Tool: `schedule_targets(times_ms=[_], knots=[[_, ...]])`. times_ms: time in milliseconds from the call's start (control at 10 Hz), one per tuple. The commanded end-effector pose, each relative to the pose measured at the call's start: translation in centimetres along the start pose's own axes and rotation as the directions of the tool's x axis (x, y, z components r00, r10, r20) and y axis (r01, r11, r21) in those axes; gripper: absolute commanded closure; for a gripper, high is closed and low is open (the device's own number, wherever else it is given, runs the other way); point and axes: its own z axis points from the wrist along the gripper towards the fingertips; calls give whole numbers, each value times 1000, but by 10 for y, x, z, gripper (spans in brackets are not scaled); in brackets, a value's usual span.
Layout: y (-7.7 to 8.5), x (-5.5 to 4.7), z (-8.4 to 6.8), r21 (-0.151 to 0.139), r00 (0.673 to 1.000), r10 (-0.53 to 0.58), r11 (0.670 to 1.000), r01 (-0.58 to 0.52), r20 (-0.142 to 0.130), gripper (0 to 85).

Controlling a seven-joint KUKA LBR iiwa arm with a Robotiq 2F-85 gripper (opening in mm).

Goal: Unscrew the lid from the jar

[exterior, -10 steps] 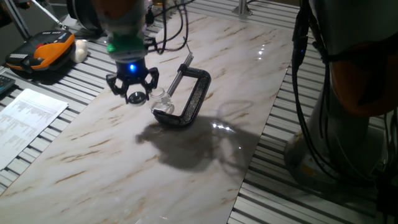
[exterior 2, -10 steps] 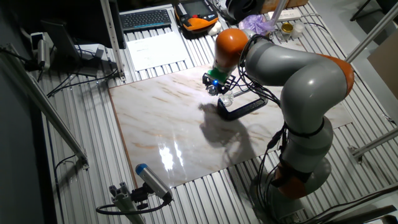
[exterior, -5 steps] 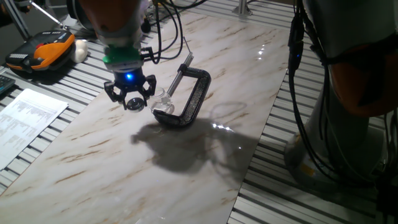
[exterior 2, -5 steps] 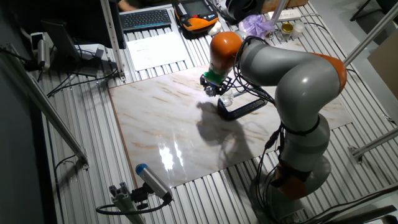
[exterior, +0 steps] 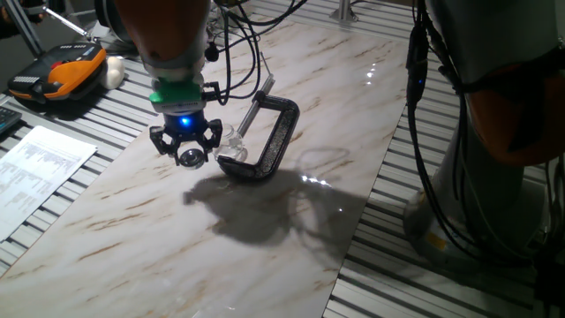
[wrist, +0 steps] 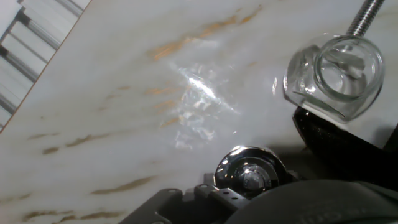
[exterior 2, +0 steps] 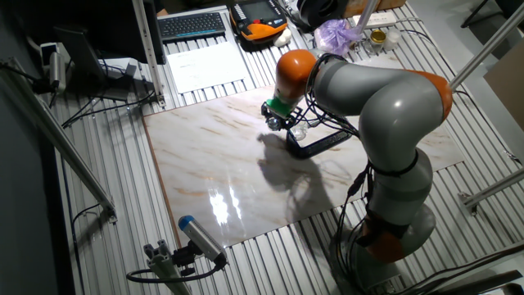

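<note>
The jar (wrist: pixel 334 76), tiny and of clear glass, stands open-mouthed in the black C-clamp (exterior: pixel 275 134), with the clamp's screw behind it. The same jar (exterior: pixel 231 141) sits a short way right of my gripper (exterior: pixel 188 152). The gripper is shut on the lid (exterior: pixel 191 157), a small shiny round cap, held well above the marble board and apart from the jar. In the hand view the lid (wrist: pixel 249 172) shows at the bottom between my fingers, left of and below the jar's mouth. From the other fixed view my gripper (exterior 2: pixel 275 121) hangs left of the jar (exterior 2: pixel 299 129).
The marble board (exterior: pixel 291 212) lies on a slatted metal table. An orange-and-black device (exterior: pixel 57 75) and a printed sheet (exterior: pixel 35 168) lie off the board's left side. A keyboard (exterior 2: pixel 192 24) is at the back. My arm's base (exterior 2: pixel 389 229) stands by the board's right edge.
My gripper has moved a little lower toward the board, carrying the lid. The jar and clamp have stayed put.
</note>
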Motion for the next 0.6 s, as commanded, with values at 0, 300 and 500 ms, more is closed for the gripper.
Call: schedule_targets(times_ms=[0, 300, 500], knots=[[1, 0, 4, 6, 1000, 0, 1000, 0, 15, 850], [2, 1, 14, 5, 1000, 18, 1000, -18, 19, 850], [1, 2, 22, 4, 999, 21, 1000, -22, 29, 850]])
